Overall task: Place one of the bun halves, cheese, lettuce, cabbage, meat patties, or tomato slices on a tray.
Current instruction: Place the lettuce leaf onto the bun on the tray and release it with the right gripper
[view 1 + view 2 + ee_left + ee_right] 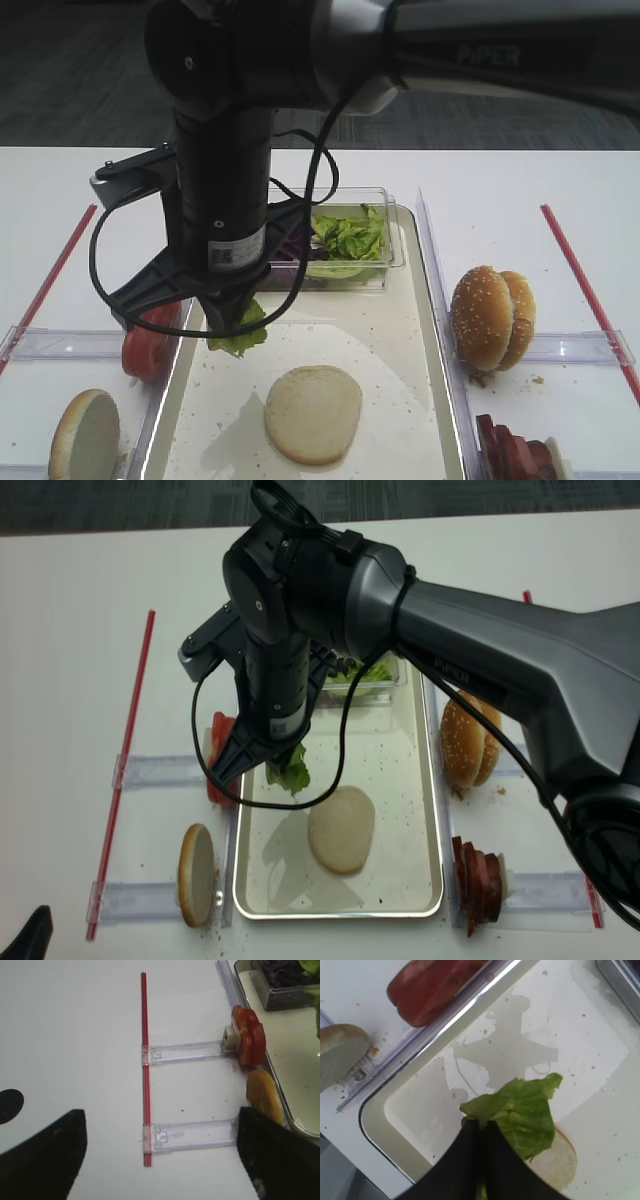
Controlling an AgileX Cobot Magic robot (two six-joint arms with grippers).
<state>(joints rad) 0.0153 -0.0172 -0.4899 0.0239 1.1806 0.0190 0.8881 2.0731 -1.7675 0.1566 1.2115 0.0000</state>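
The right gripper's (482, 1127) fingers pinch one edge of a crinkly light-green lettuce leaf (520, 1115), hanging limp mid-frame over the silver-rimmed tray (375, 1125). Light, floppy, tearable; edge hold suits. Left fingers (262, 1152) apart.

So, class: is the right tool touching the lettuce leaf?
Touching. In the right wrist view the right tool is shut on the lettuce leaf, its dark tips pinching the leaf's edge above the tray.

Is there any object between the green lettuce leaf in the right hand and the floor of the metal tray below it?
Nothing visible. The right hand is shut on the crinkly light-green lettuce leaf, above the off-white floor of the long silver-rimmed tray. The pale round bun half lies there, beside the leaf.
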